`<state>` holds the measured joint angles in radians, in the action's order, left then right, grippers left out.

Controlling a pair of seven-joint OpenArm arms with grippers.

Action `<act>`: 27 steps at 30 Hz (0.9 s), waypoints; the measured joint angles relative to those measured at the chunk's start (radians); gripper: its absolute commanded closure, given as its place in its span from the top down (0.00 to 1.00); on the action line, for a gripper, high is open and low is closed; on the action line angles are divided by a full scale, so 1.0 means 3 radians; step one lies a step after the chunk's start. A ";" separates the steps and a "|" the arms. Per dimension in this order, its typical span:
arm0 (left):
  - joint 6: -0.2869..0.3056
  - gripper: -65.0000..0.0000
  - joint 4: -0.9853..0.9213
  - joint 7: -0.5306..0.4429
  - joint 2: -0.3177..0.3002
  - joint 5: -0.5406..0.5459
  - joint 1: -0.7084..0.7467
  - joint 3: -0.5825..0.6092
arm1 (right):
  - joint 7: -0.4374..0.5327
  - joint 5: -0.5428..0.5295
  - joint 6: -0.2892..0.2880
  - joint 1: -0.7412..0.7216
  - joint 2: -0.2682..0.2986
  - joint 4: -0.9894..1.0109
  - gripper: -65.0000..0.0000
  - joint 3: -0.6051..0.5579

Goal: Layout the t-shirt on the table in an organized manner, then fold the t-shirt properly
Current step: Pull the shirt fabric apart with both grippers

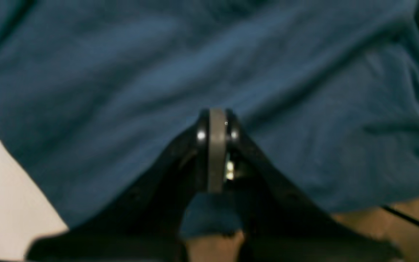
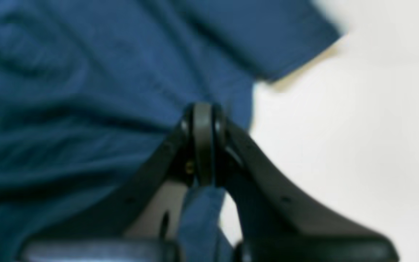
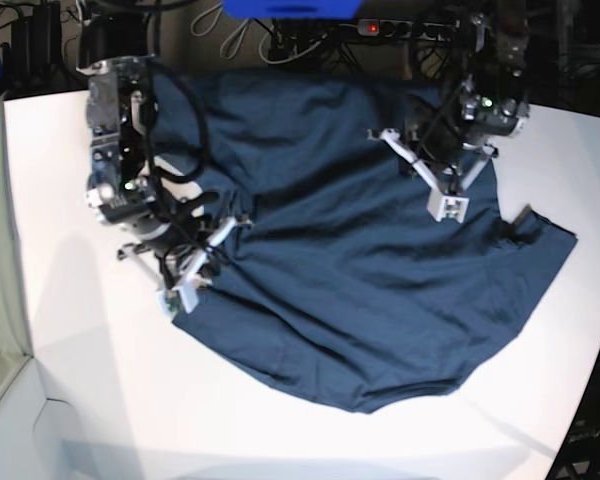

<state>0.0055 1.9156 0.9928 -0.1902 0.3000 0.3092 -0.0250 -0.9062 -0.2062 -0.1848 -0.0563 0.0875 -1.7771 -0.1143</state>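
Two tools are shut over cloth at once as I am running this from my station. I am seeing the left tool (image 1: 216, 153), with its black jaws pressed together, holding nothing above the dark navy-blue soft cloth t-shirt (image 1: 209, 72). I am seeing the right tool (image 2: 203, 145) pressed together the same way, with a strip of blue fabric hanging down between its black arms.

Moving outward, the base view is showing me the left tool (image 3: 450, 205) hovering empty near a sleeve side of the shirt and the right tool (image 3: 180, 290) gripping at the opposite edge. The t-shirt (image 3: 350, 290) is lying spread but rumpled across the middle of the smooth matte white tabletop (image 3: 90, 390), creases running diagonally through the body and one corner jutting toward the tabletop's edge by the left arm. Dark cables and equipment are crowding the far edge behind the arms.

By my judgement I am working on the laying-out step, with folding not yet begun. To do it well, I am thinking that, once the left tool has cloth too, both grips should be drawn apart evenly and kept low, so the cloth is tensioned flat rather than lifted into a bunch, then set down squarely with the sleeves out. Pulling harder on one side would be skewing the garment, and the right pinch is looking shallow enough to slip.
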 measured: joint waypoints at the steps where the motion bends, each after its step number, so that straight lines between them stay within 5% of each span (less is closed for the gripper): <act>1: 0.0000 0.01 -0.0086 -0.0018 -0.0032 0.0000 0.0020 0.0004 | -0.0015 -0.0023 0.0000 -0.0025 -0.0010 -0.0009 0.00 -0.0005; 4: -0.0005 0.01 -0.0429 -0.0132 -0.0116 -0.0003 0.0065 -0.0003 | -0.0037 -0.0037 -0.0001 -0.0172 -0.0045 0.0022 0.00 -0.0029; 15: 0.0095 0.01 -0.1364 -0.1498 -0.0491 0.0135 -0.0254 -0.0020 | -0.0038 -0.0027 -0.0001 -0.0778 -0.0303 0.1011 0.00 -0.0036; 20: 0.0064 0.01 -0.1940 -0.1526 -0.0680 0.0103 -0.0786 -0.0074 | -0.0015 -0.0025 -0.0001 -0.0880 -0.0357 0.1190 0.00 -0.0037; 27: -0.0008 0.01 -0.2394 -0.1198 -0.0688 0.0009 -0.1377 -0.0348 | 0.0156 -0.0019 0.0000 -0.0969 -0.0421 0.1595 0.00 -0.0043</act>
<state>0.0032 1.1973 0.6334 -0.3965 0.3027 -0.1040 -0.1295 -0.8593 -0.2119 -0.1848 -0.3470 -0.0387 -1.2987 -0.1272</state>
